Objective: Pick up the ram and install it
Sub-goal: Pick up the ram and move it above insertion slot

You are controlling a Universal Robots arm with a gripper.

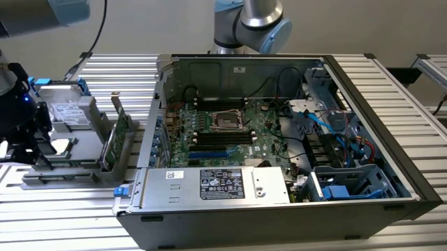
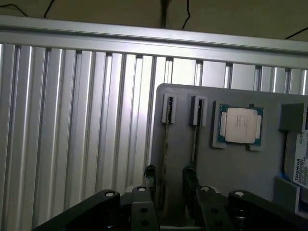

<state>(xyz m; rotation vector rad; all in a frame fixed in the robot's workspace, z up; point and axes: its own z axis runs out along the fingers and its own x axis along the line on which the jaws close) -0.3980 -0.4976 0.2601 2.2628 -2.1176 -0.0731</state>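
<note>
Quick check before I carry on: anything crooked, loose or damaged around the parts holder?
Nothing stands out. The ram and the stick beside it stand straight in their slots on the gray holder, the processor lies flat in its pocket, and the open hand holds nothing.

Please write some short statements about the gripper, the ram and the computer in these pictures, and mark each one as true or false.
1. The computer case is open and its motherboard can be seen. True.
2. The gripper is shut on the ram. False: it is open, and in the wrist view the ram runs between its two fingers.
3. A processor chip lies on the grey tray. True.
4. The ram is seated in the motherboard. False: it stands on edge in the grey tray, outside the case.
</note>
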